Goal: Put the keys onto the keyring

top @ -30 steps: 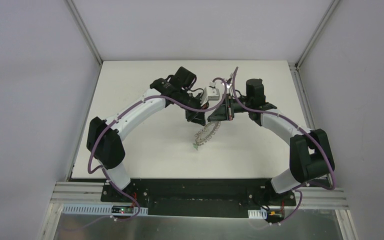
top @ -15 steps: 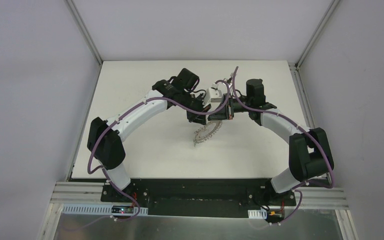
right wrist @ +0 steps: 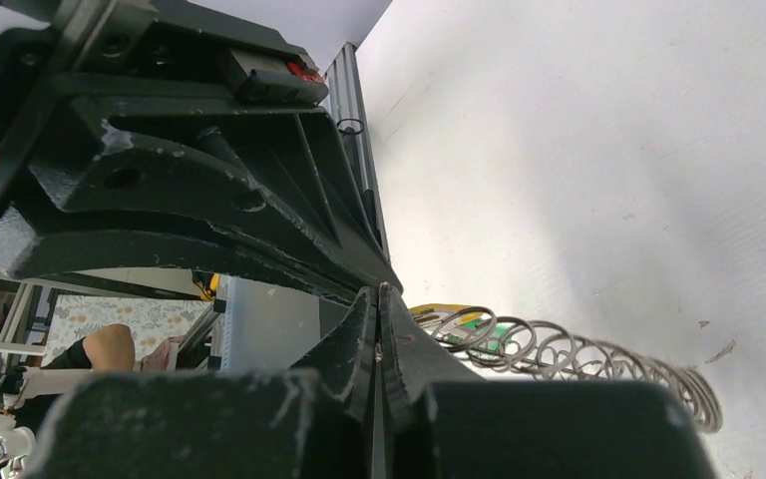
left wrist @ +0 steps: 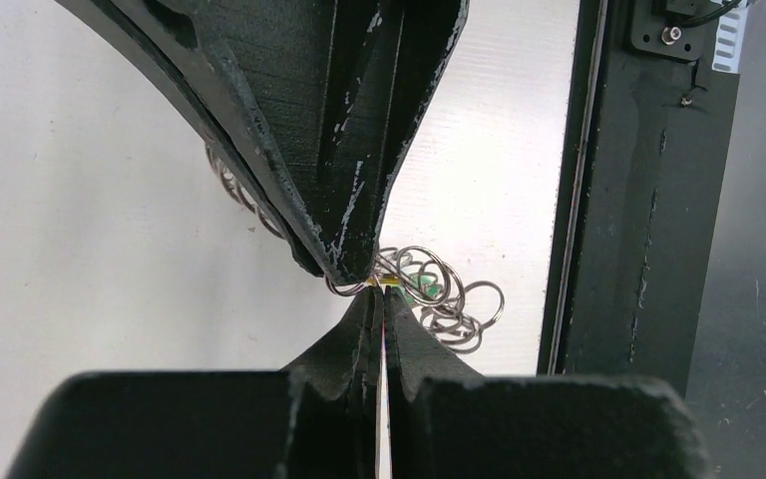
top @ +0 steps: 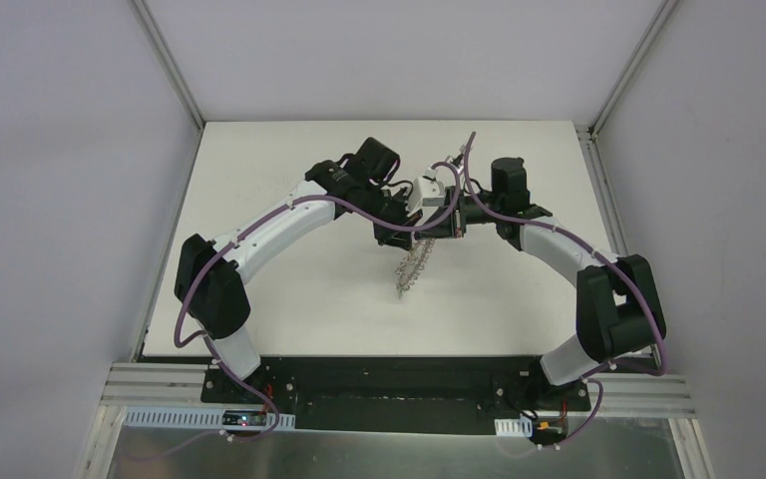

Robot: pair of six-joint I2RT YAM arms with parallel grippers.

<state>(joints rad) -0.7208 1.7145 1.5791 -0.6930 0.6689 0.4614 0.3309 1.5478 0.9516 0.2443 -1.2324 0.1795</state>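
Both grippers meet tip to tip above the table's middle. The keyring (top: 409, 269) hangs below them, edge-on, its silver wire loops showing in the left wrist view (left wrist: 451, 304) and the right wrist view (right wrist: 578, 357). My right gripper (right wrist: 377, 293) is shut and seems to pinch one wire loop at the rim. My left gripper (left wrist: 380, 297) is shut with the yellow key (left wrist: 390, 282) at its tips. The yellow key also shows in the right wrist view (right wrist: 437, 310). The green key (right wrist: 491, 334) sits among the loops just beyond it.
The white table (top: 289, 180) ends at a black strip (left wrist: 618, 200) on the near side. Grey walls stand left, right and behind. The two arms curve in from both sides, with purple cables along them.
The keyring has turned from hanging broad and tilted to hanging edge-on under the grippers. The left gripper has closed in a little on the right one.
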